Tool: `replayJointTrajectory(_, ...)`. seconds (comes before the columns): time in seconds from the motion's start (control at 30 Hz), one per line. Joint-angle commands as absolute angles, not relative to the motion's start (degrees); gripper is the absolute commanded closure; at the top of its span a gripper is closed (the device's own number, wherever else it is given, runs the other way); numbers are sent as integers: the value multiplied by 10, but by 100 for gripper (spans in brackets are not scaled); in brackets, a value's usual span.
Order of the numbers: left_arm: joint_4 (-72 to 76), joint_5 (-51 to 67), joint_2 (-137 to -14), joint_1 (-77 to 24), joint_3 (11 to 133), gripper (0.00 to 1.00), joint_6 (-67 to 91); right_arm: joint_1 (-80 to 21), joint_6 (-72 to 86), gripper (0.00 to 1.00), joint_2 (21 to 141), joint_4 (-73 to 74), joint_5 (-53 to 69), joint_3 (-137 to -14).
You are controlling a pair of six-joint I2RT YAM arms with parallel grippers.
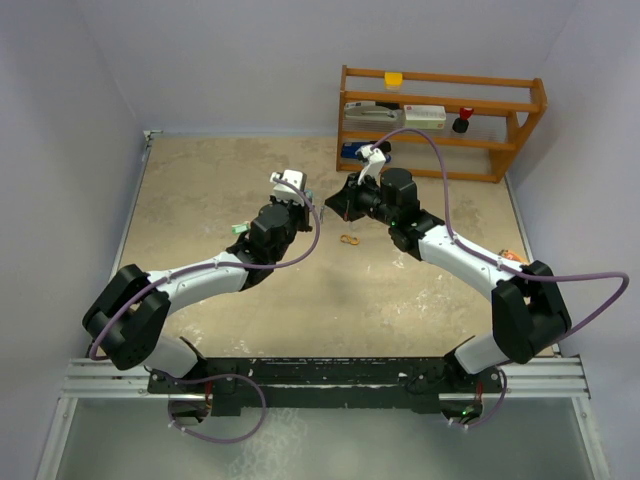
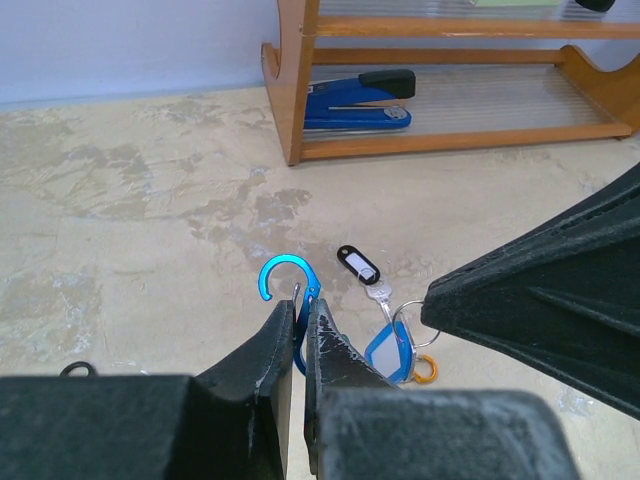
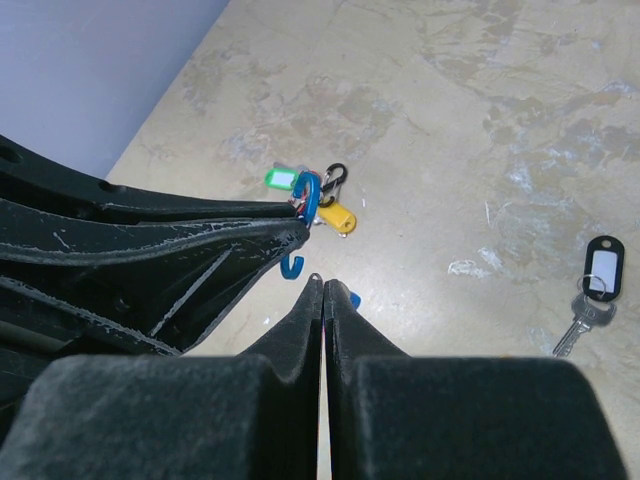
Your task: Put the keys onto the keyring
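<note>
The keyring, a blue carabiner [image 2: 287, 275], sticks up hook-first from my left gripper [image 2: 303, 305], which is shut on its lower part. In the right wrist view its blue hook [image 3: 292, 265] shows below the left fingers [image 3: 200, 240], with a green key [image 3: 281, 179] and a yellow key [image 3: 336, 214] on the table beyond it. My right gripper [image 3: 323, 283] is shut on the thin wire ring [image 2: 410, 325] of a blue key [image 2: 388, 352], just right of the carabiner. A black key with a white label [image 3: 600, 275] and its metal key lie on the table.
A wooden rack [image 1: 440, 120] stands at the back right against the wall, with a blue stapler [image 2: 358, 100] on its bottom shelf. A small orange carabiner [image 1: 349, 239] lies on the table under the grippers. Walls close the left and back sides.
</note>
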State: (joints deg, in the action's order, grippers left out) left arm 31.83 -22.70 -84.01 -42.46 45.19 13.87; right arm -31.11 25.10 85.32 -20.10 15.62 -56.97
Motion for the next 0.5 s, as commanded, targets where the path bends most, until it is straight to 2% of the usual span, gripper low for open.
replayJointTrajectory(0.0,342,-203,-842,-426,471,100,129,-312,259,100,845,-236,167,-580)
replayJointTrajectory(0.47,345,-188,-838,-427,474,100,126,-316,267,100,864,-243,188,-586)
